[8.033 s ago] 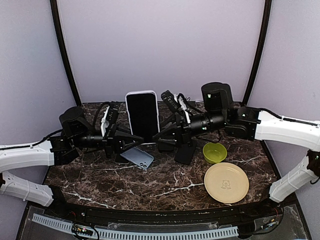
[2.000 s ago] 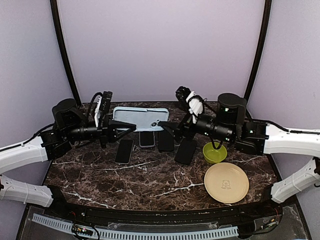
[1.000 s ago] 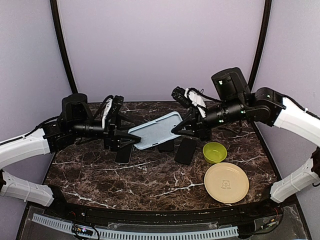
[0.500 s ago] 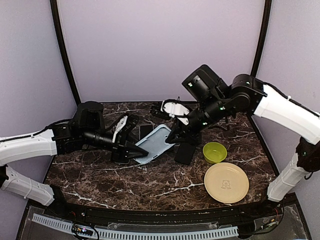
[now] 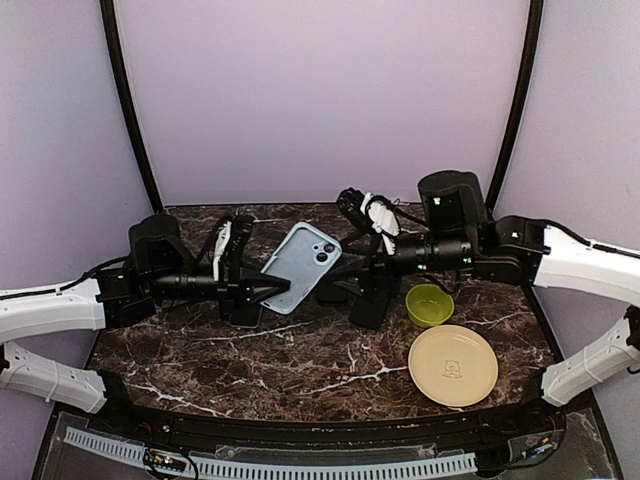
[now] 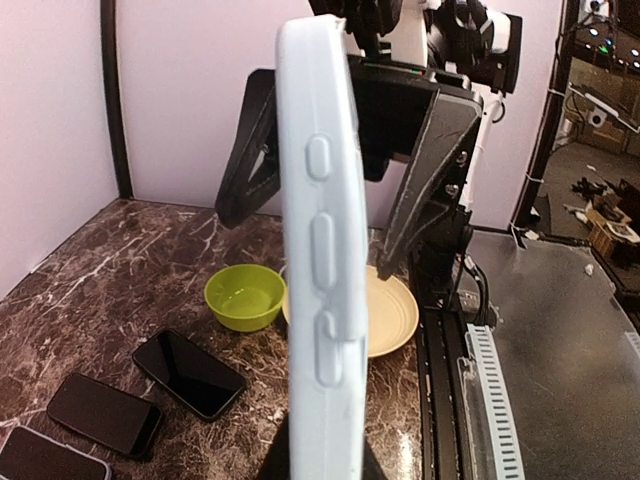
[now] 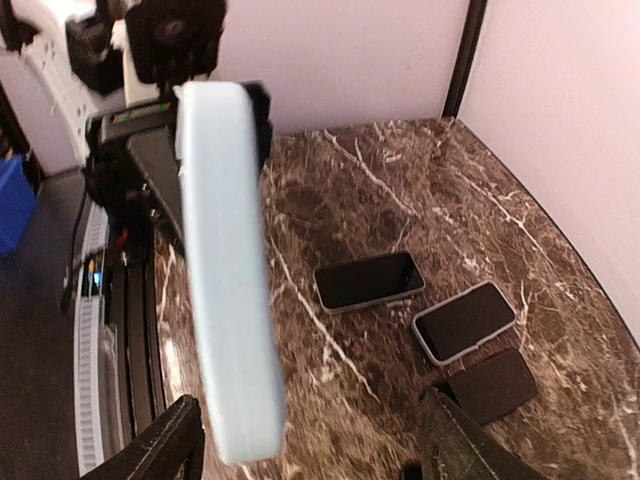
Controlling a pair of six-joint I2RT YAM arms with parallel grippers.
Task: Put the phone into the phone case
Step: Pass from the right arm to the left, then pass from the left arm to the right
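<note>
While the left hand [image 5: 270, 288] is clamped on the lower left corner of the pale blue phone case [image 5: 300, 265], the case hangs above the tabletop [image 5: 300, 370] at the centre of the top view.

Its back and camera cutout face the top camera, and it leans toward the upper right of the frame; whether a phone sits inside cannot be told. The right hand [image 7: 312, 405] has its fingers spread apart around the case's right edge, and in the right wrist view the edge-on case stands just beside the finger [image 7: 175, 445] at the lower left. A black phone [image 7: 368, 281], a white-edged phone [image 7: 465, 322] and a third phone [image 7: 490, 385] lie flat on the tabletop at that frame's centre right. A green bowl [image 5: 430, 303] and a tan plate [image 5: 453, 365] sit at the right of the top view.
</note>
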